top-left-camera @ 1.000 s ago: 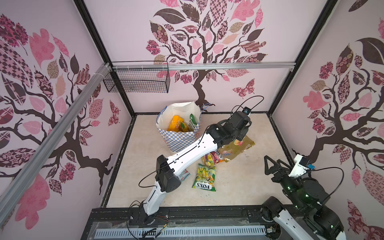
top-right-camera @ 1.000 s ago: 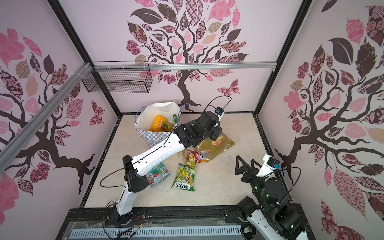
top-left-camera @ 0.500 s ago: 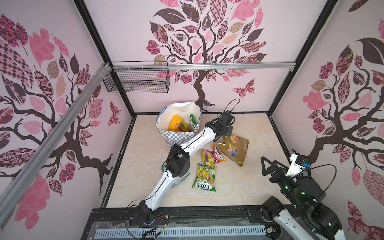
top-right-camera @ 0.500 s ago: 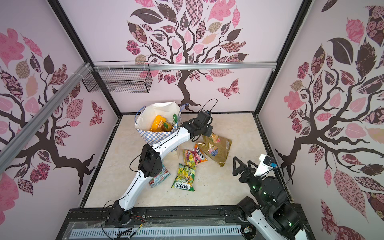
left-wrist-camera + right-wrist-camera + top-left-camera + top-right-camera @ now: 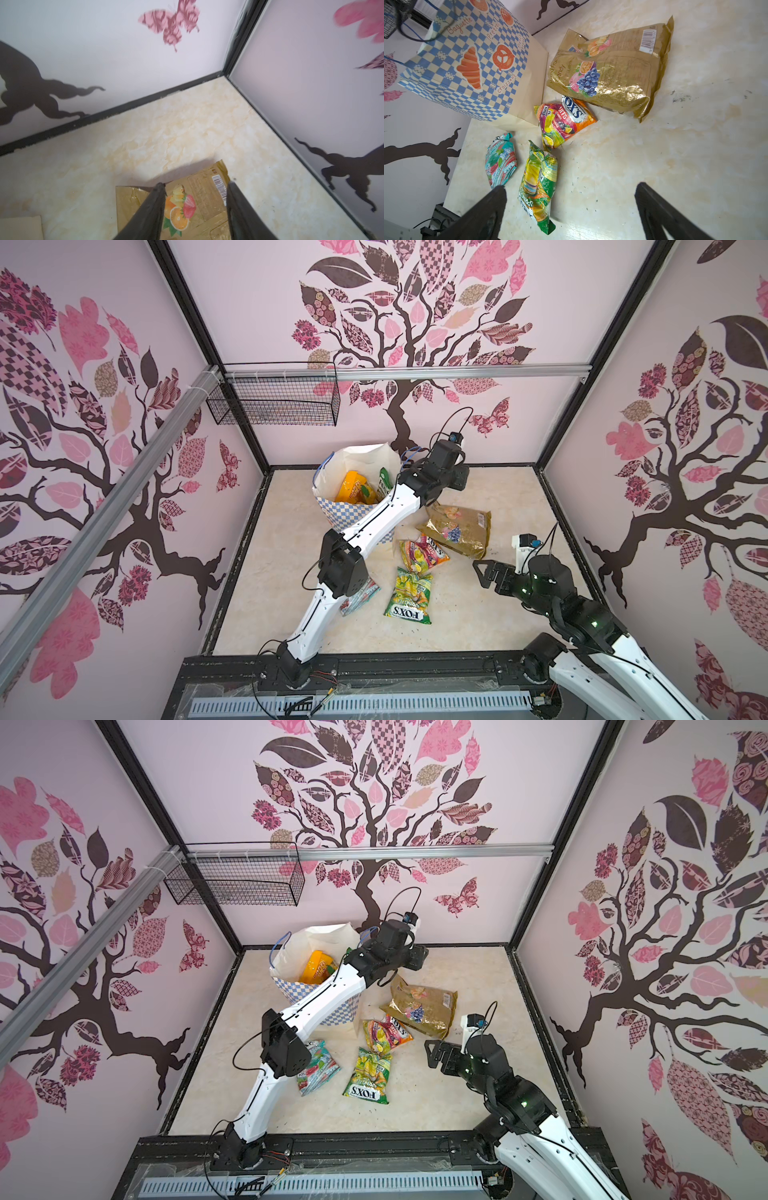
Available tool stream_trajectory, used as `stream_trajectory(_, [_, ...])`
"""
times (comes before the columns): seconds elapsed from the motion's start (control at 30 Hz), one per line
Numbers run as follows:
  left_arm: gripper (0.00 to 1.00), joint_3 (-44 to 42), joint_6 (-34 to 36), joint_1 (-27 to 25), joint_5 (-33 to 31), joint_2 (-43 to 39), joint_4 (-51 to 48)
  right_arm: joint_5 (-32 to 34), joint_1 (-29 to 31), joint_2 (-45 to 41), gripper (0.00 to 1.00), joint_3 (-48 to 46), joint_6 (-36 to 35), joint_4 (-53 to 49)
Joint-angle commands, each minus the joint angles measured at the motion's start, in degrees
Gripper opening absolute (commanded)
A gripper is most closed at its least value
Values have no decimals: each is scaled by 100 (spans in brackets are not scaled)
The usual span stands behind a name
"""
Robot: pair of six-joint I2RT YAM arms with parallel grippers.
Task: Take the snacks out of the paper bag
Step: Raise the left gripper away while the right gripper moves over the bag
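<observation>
While the left claw (image 5: 195, 184) hung partly open and empty, its wrist view showed only the gold-brown packet (image 5: 205, 199) lying flat on the bench (image 5: 166, 135) beneath it. The right claw (image 5: 571, 189) stood wide open, holding nothing, above the bench near the green packet (image 5: 538, 187). Only the top views looked into the upright paper bag (image 5: 332, 510), where an orange packet (image 5: 353, 487) and a narrow green packet (image 5: 384, 483) were inside. The right wrist view showed instead the bag's printed side, with the orange-pink packet (image 5: 564, 122) just beside its base and the teal packet (image 5: 501, 160) nearby.
</observation>
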Motion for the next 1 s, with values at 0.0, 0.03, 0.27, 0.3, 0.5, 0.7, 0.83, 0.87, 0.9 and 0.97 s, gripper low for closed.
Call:
stream_trajectory(0.0, [55, -358, -35, -48, 296, -730, 313, -178, 7, 115, 99, 87, 39, 321])
stream_trajectory(0.03, [55, -538, -46, -57, 362, -1003, 394, -178, 4, 185, 100, 116, 7, 352])
stream_trajectory(0.27, [63, -2403, 40, -136, 231, -3115, 1002, -504, 5, 963, 100, 608, -266, 817])
stream_trajectory(0.3, [65, -2758, 83, -128, 86, -3452, 1040, -639, 9, 1133, 100, 737, -316, 921])
stream_trajectory(0.5, [88, -4599, 264, 68, -340, -5103, 920, -1303, 7, 2191, 100, 1708, -658, 1335])
stream_trajectory(0.7, [97, -5867, 6, 801, -273, -6085, 223, -1915, 17, 3262, 99, 3054, -906, 1433])
stream_trajectory(0.83, [97, -6602, -148, 1606, -67, -6877, 109, -2238, 186, 3972, 100, 4006, -1331, 1161])
stream_trajectory(0.87, [98, -6723, -115, 1772, -113, -7025, 95, -2244, 285, 4150, 100, 4264, -1569, 1005])
stream_trajectory(0.9, [97, -6870, -79, 1984, -212, -7176, 102, -2176, 437, 4383, 100, 4589, -1814, 827])
stream_trajectory(0.97, [97, -7129, -62, 2414, -342, -7361, 144, -2034, 690, 4853, 100, 5234, -2154, 430])
